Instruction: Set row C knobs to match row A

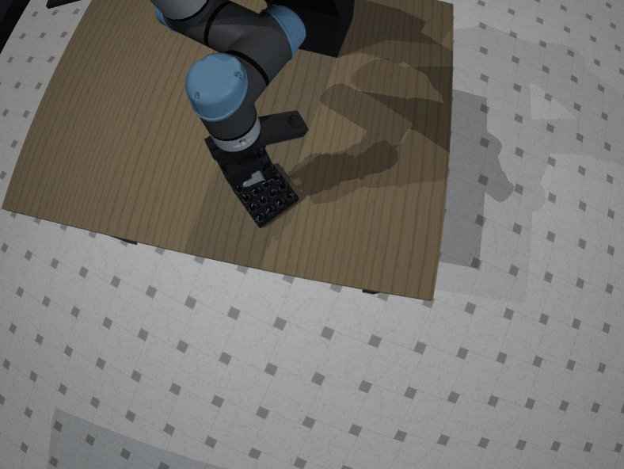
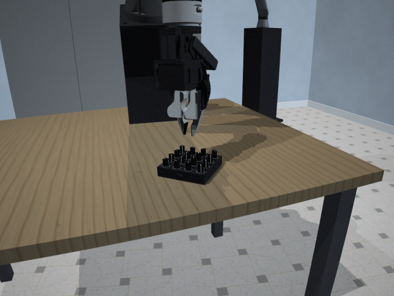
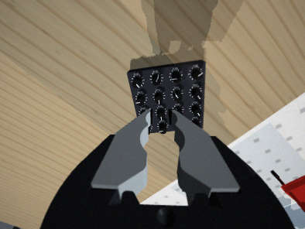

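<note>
We are looking at the knob box [image 1: 278, 211] [image 2: 181, 179] [image 3: 167, 88], black and lying flat on the wooden table [image 1: 126, 126] [image 2: 79, 159] [image 3: 39, 58], its four rows of four knobs pointing up. In the exterior view, we have the socket [image 2: 179, 175] on the side facing us, so row A [image 2: 188, 166] is the nearest line of knobs. White pointer marks show from above in the wrist view, turned various ways, though the fingers cover part of the box there. We can't quite read the marks of row C against row A, the knobs being so small and dark.

Over the box we have the gripper [image 1: 245, 184] [image 2: 188, 134] [image 3: 160, 110], pointing down, its jaws a little way apart with nothing between them. The tips hang above the knobs and touch none of them.

Following the arm [image 1: 216, 85] [image 2: 181, 12] up, we get a blue-capped joint in the top view, and a broad shadow [image 1: 348, 171] [image 2: 251, 141] falls across the wood beside the box. Behind, we see a dark pedestal [image 2: 261, 70] by a pale blue wall [image 2: 222, 54]. Speckled floor [image 1: 302, 398] [image 2: 184, 261] spreads below, and something red [image 3: 296, 193] peeks in at the wrist view's edge.
</note>
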